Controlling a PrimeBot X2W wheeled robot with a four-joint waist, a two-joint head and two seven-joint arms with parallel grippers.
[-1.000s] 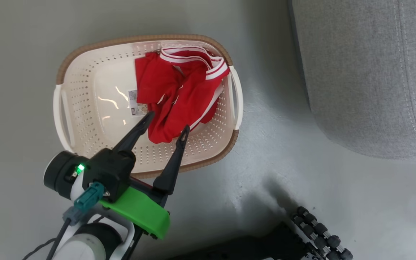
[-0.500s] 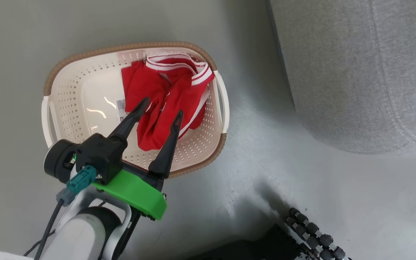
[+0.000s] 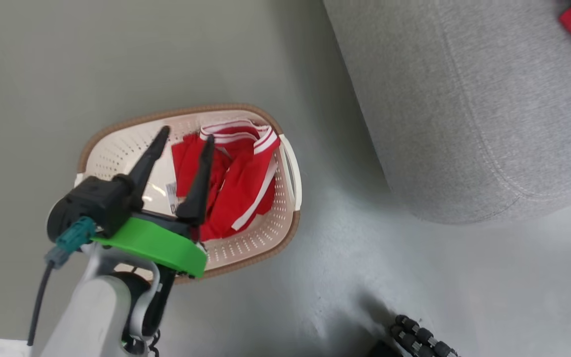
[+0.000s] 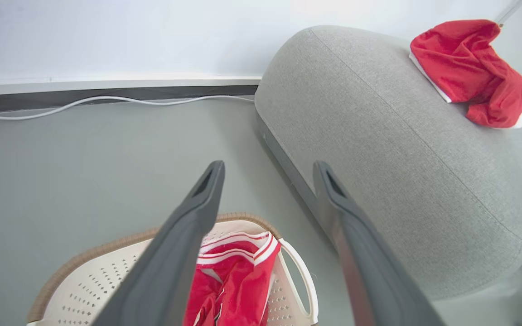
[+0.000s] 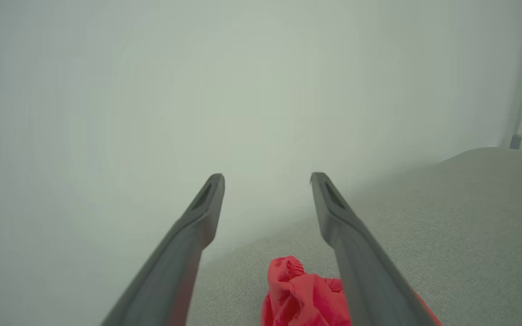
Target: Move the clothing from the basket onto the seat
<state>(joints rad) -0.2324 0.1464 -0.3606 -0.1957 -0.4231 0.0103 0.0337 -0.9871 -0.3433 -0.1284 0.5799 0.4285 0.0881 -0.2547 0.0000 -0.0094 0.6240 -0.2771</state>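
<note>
The left gripper point(image 3: 187, 134) hangs over the basket point(image 3: 270, 238) with its jaws spread wide and nothing between them. Under it, the red clothes point(image 3: 238, 183) lie bunched against the basket wall nearest the sofa point(image 3: 464, 124), a white-striped waistband on top.

The gripper looks lined up nearer the heap's edge than its bulk. A straight descent might pinch only one thin fold, which would likely slip out on the lift. A fingertip could also jab the smooth plastic floor or hook a side handle (the basket looks light enough to be dragged or tipped). A hanging leg of cloth could catch the brown rim as it rises.

Beyond the basket lies a strip of bare floor point(image 3: 365, 258), and anything dropped on the way across would land there.

The sofa's near edge is rounded and padded, so a piece let go too close to it could slide back down.

Farther in, another red garment point(image 4: 469, 72) already rests on top of the sofa. The right gripper point(image 5: 268, 175) hangs back from it, jaws apart and empty. I judge that arm may crowd the left one's path to the sofa.
</note>
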